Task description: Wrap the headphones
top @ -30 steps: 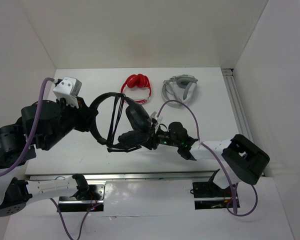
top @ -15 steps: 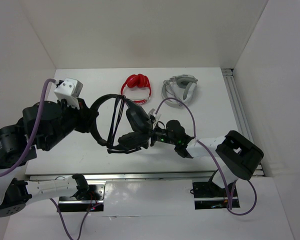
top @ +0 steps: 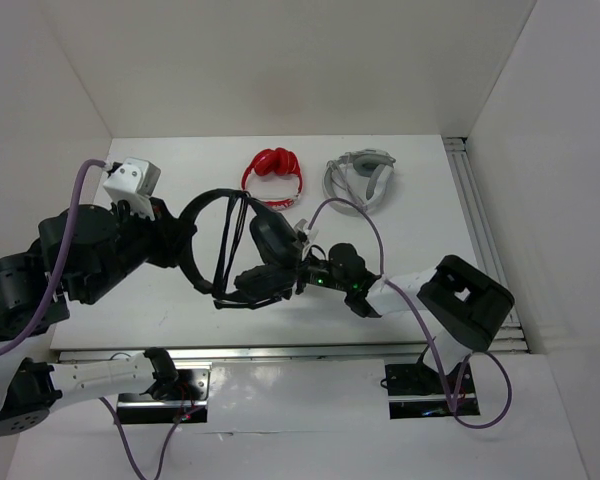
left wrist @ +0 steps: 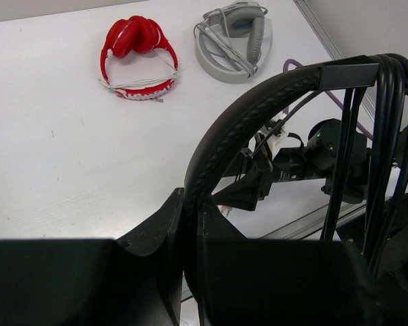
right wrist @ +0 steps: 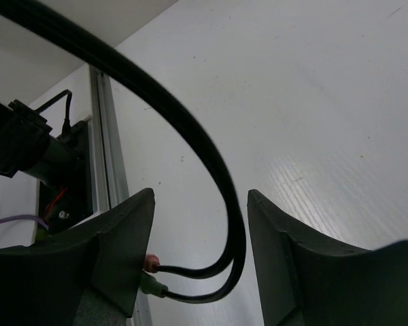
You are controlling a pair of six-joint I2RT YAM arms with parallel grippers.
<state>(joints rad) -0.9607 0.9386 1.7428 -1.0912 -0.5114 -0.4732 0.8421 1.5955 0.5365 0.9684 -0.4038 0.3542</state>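
My left gripper (left wrist: 190, 221) is clamped on the headband (left wrist: 248, 115) of the headphones (top: 270, 238), holding them above the table (top: 430, 215) between my arms. Several cable turns cross the band. My right gripper (right wrist: 198, 207) stands with jaws apart around a loose cable (right wrist: 214, 166) loop, gripping nothing. I judge the wrap is nearly done, and next I should re-pinch that tail and tuck it.

Red headphones (top: 273, 163) beside grey-white headphones (top: 360, 160) — white table (top: 430, 240).
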